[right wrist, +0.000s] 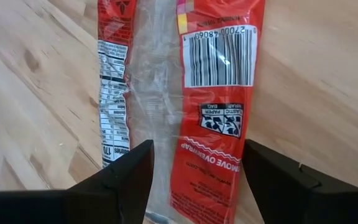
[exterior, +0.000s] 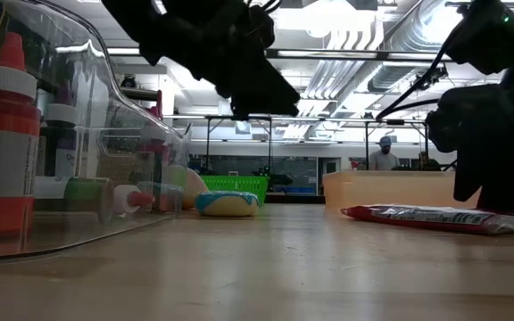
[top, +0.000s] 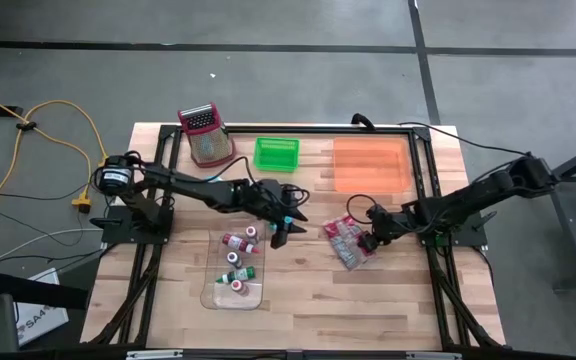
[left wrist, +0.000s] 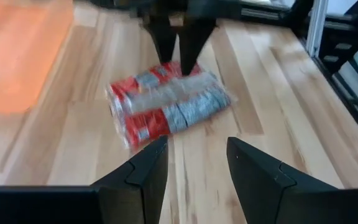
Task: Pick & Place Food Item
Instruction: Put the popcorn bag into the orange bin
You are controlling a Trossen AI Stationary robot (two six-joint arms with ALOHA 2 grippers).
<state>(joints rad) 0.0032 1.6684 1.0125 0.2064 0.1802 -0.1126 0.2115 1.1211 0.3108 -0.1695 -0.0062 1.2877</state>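
1 gripper over 1 red pack. Right gripper half open, straddled pack, nothing gripped. Left gripper half open, empty, hovered near tray.

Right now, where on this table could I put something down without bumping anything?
Bare wood lies along the near edge, below the clear tray and the red packet. Crowded: the middle, where the left hand and right hand hover, and the far bins.

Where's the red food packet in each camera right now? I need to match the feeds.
High: red packet, right of centre, under the right gripper.
Low: lying flat at the right.
Left wrist: centre, on the wood.
Right wrist: fills the middle, barcode up.
Shared landmark: orange bin.
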